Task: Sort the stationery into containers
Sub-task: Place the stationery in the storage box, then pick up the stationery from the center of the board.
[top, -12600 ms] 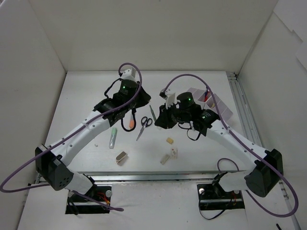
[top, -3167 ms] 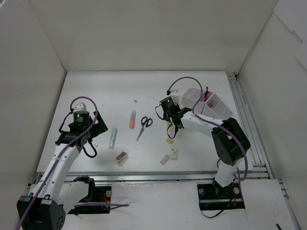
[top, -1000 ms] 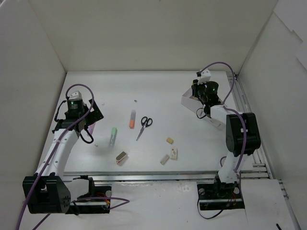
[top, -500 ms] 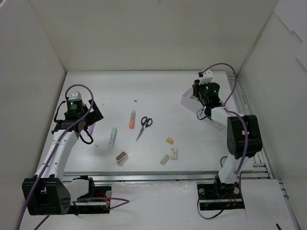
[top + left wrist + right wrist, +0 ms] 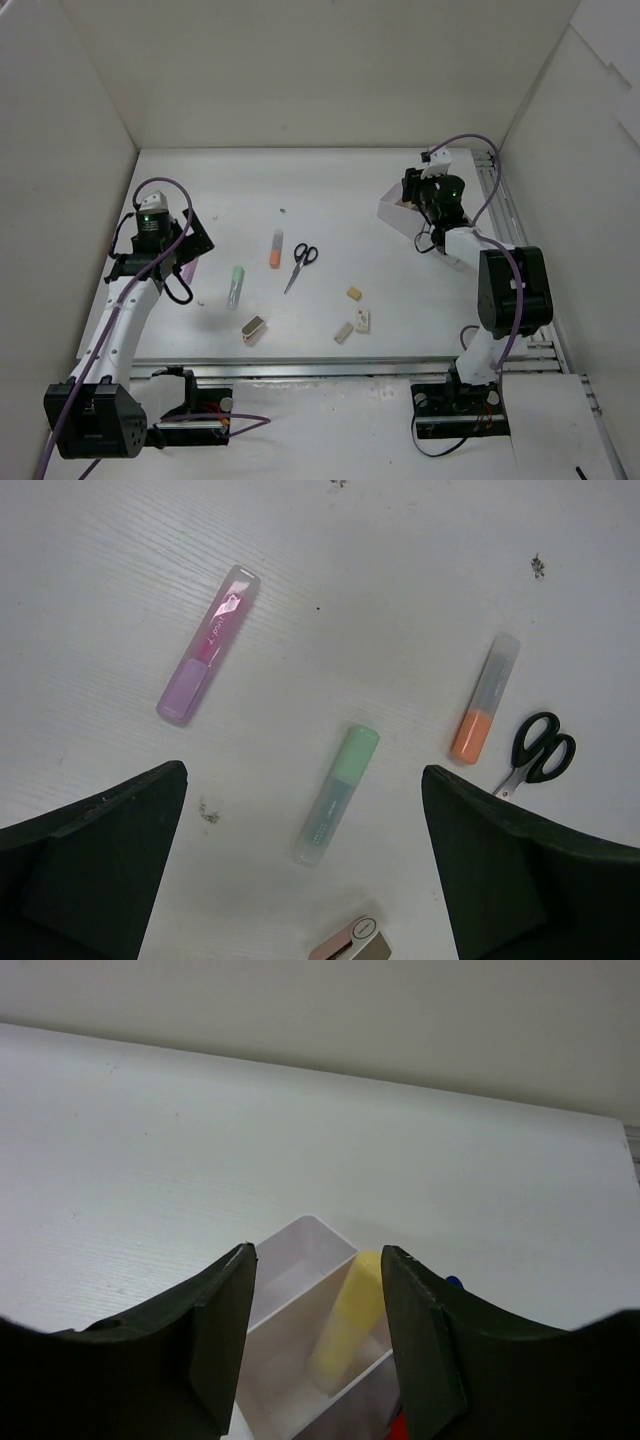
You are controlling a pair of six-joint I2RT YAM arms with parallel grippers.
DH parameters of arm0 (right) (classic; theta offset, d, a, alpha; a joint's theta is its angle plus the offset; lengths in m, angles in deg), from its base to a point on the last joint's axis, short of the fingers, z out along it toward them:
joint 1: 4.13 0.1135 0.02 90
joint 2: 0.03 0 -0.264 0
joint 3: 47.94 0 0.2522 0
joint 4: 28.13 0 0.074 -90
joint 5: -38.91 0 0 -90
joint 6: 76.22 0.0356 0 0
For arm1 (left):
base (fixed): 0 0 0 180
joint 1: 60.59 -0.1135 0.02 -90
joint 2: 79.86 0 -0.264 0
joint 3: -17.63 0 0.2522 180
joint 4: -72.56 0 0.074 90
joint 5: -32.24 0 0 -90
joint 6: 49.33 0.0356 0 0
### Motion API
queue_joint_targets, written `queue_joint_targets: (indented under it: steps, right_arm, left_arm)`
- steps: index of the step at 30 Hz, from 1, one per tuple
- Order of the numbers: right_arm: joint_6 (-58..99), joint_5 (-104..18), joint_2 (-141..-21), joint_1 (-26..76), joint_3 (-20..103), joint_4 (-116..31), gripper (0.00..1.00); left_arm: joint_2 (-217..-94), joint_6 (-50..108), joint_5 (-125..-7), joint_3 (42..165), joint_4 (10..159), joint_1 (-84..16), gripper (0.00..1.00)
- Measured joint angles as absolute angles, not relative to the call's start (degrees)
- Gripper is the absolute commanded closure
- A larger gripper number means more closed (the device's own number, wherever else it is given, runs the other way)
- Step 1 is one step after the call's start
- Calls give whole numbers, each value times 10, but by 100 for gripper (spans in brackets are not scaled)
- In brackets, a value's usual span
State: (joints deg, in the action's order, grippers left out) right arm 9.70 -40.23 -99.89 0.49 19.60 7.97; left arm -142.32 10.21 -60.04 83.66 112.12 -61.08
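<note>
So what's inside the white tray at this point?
A yellow marker leans in one compartment of the white tray. Slivers of something blue and something red show beside it. The right gripper blocks the other compartments from view.

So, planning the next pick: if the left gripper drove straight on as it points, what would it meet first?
Likely the pale-green marker, lying almost centred ahead of the open left gripper; then the table. Height above it is hard to judge.
</note>
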Motion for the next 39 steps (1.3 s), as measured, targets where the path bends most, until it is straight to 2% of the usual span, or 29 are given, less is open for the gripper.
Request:
queue_joint_targets:
  steps: [4, 7, 8, 10, 17, 25, 29, 39]
  right_arm:
    - [98, -397, -972, 4, 189, 80, 37]
    - [99, -382, -947, 8, 183, 80, 23]
    - [99, -379, -940, 12, 183, 80, 13]
    - [97, -371, -925, 29, 184, 75, 2]
    - [83, -388, -936, 189, 298, -102, 2]
    - [137, -549, -1068, 364, 508, -293, 2]
    - [191, -618, -1171, 403, 606, -374, 2]
    - [269, -665, -1335, 436, 735, -492, 2]
  left_arm:
    - [-1418, 98, -596, 837, 1129, -611, 1]
    - [-1415, 87, -586, 836, 1140, -613, 0]
    - [-1414, 84, -582, 836, 1144, -615, 0]
    - [-1414, 75, -577, 836, 1152, -623, 0]
    - [-1409, 48, -582, 818, 1170, -650, 1]
    - [-1383, 23, -588, 784, 1192, -660, 0]
    - [-1345, 14, -593, 767, 1197, -660, 1]
    - [-1301, -1, -598, 738, 1207, -666, 0]
